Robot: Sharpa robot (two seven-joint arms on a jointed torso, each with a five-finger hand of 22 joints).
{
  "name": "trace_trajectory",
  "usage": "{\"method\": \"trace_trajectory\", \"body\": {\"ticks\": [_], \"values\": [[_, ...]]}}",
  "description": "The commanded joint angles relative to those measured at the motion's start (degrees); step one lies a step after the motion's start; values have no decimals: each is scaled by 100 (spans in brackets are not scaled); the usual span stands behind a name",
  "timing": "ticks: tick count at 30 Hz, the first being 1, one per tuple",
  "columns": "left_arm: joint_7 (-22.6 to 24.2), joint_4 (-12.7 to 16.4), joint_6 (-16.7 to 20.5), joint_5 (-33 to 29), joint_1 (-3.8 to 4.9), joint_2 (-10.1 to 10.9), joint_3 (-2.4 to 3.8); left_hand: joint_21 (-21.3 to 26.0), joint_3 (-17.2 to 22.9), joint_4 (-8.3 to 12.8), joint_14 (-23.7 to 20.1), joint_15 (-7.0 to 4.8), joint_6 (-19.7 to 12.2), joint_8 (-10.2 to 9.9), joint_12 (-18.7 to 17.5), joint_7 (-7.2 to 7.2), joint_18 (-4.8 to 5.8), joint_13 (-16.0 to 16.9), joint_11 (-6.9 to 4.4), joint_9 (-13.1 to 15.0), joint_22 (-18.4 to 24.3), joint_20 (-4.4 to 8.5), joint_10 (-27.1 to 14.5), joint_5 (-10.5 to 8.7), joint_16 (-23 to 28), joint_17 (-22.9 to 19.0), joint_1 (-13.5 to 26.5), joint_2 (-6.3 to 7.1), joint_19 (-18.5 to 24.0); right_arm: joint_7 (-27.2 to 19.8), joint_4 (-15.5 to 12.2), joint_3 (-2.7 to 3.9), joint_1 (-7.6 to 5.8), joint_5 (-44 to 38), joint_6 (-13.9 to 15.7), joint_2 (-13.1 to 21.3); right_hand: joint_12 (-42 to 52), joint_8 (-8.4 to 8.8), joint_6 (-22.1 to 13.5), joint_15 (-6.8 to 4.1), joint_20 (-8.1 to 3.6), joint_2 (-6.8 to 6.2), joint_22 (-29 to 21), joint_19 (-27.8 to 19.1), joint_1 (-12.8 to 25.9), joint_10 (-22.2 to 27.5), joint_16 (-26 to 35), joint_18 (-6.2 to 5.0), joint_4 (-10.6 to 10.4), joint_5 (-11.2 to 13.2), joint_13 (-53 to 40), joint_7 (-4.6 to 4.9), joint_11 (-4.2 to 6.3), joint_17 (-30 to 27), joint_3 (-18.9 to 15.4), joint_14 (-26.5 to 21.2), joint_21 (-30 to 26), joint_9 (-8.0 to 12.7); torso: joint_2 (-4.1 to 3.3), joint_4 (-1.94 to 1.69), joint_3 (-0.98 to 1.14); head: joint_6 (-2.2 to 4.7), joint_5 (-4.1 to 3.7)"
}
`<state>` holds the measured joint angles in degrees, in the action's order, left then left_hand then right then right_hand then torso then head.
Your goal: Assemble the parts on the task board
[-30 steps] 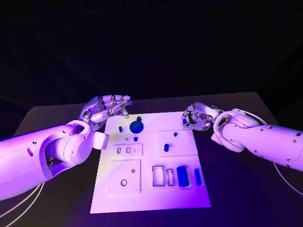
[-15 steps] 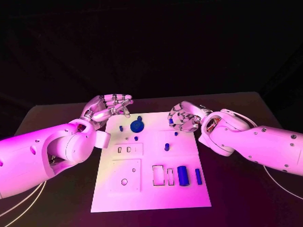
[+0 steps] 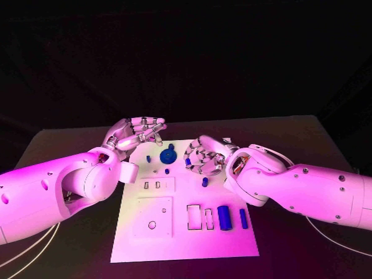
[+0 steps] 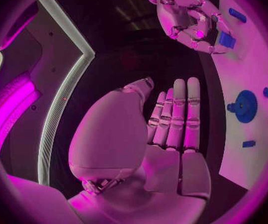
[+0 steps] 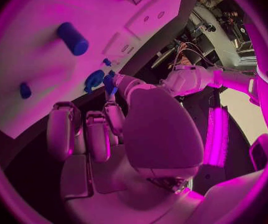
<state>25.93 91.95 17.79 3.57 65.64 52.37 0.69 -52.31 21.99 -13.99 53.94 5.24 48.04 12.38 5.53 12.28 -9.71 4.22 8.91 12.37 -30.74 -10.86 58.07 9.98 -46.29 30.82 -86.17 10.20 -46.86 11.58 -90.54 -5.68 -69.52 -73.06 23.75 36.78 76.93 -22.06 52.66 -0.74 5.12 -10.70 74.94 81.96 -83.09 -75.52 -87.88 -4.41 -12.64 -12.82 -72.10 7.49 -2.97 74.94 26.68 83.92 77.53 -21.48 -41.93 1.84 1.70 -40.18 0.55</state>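
left robot hand [image 3: 136,132] open; right robot hand [image 3: 204,157] pinches a small piece.

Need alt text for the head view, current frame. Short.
The right hand hangs over the far middle of the white task board, pinching a small blue part next to a blue gear. The left hand is open, off the board's far left corner. More blue parts sit along the board's near right.
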Motion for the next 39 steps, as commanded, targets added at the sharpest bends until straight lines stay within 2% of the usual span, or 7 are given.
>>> {"method": "trace_trajectory", "body": {"ticks": [1, 5, 17, 23, 26, 29, 39], "values": [[64, 0, -95, -12, 2, -14, 5, -32, 38, 11, -23, -1, -19, 31, -26, -15, -74, 0, 12, 7, -8, 3, 33, -32, -34, -2, -27, 18, 38, 272, 1, -9, 44, -104, -152, -151, -25, -22, 15, -39, -8, 38, 441, 37, 14, 19, -22, 117, -1, -8, -1, -1, 14, 1065, 30, 500, 3, -2, 5, 8, -19, -14, 49], [71, -9, -95, -11, 2, -23, 5, -73, 69, 27, -33, 1, -20, 33, -29, -13, -74, -1, 13, 14, -32, 0, 36, -34, -51, -6, -25, 18, 66, 398, 53, -29, 100, -243, -184, -364, -24, -23, 15, -39, -8, 39, 440, 36, 15, 17, -21, 117, -1, -8, -3, -2, 14, 1063, 32, 499, 1, -2, 9, 6, -35, -22, 77], [77, -38, -87, -11, 2, -37, 6, -73, 69, 27, -33, 1, -20, 33, -29, -13, -74, -1, 13, 14, -32, 0, 36, -34, -51, -6, -25, 18, 66, 601, 346, -83, 271, -511, -245, -908, -23, -27, 15, -40, -9, 40, 422, 23, 17, 10, -17, 112, 3, -7, -6, -3, 15, 1052, 40, 497, -20, -3, -3, -6, -6, -56, 138], [77, -47, -89, -11, 2, -50, 6, -73, 69, 27, -33, 1, -20, 33, -29, -13, -74, -1, 13, 14, -32, 0, 36, -34, -51, -6, -25, 18, 66, 664, 527, -102, 354, -641, -285, -1155, -25, -29, 14, -40, -10, 39, 425, 25, 18, 10, -18, 112, 5, -6, -4, -3, 16, 1056, 42, 497, -18, -3, -5, 1, -3, -92, 159], [77, -49, -90, -11, 2, -54, 6, -73, 69, 27, -33, 1, -20, 33, -29, -13, -74, -1, 13, 14, -32, 0, 36, -34, -51, -6, -25, 18, 66, 739, 585, -109, 382, -703, -272, -1227, -25, -29, 14, -40, -10, 39, 425, 25, 18, 10, -18, 112, 5, -6, -4, -3, 16, 1056, 42, 497, -18, -3, -5, -2, -10, -99, 169], [75, -53, -90, -11, 2, -54, 6, -73, 69, 27, -33, 1, -20, 33, -29, -13, -74, -1, 13, 14, -32, 0, 36, -34, -51, -6, -25, 18, 66, 813, 633, -115, 411, -760, -251, -1278, -34, -32, 12, -41, -11, 28, 427, 27, 24, 15, -17, 113, 9, -3, 6, -2, 16, 1054, 44, 497, -17, -3, -7, -10, -3, -110, 173], [71, -64, -93, -11, 2, -56, 6, -73, 69, 27, -33, 1, -20, 33, -29, -13, -74, -1, 13, 14, -32, 0, 36, -34, -51, -6, -25, 18, 66, 897, 684, -118, 461, -850, -264, -1345, -39, -35, 8, -41, -12, 17, 418, 21, 35, 15, -14, 110, 11, 0, 11, -1, 15, 1049, 45, 496, -29, -3, 2, 4, -17, -161, 210]]}}
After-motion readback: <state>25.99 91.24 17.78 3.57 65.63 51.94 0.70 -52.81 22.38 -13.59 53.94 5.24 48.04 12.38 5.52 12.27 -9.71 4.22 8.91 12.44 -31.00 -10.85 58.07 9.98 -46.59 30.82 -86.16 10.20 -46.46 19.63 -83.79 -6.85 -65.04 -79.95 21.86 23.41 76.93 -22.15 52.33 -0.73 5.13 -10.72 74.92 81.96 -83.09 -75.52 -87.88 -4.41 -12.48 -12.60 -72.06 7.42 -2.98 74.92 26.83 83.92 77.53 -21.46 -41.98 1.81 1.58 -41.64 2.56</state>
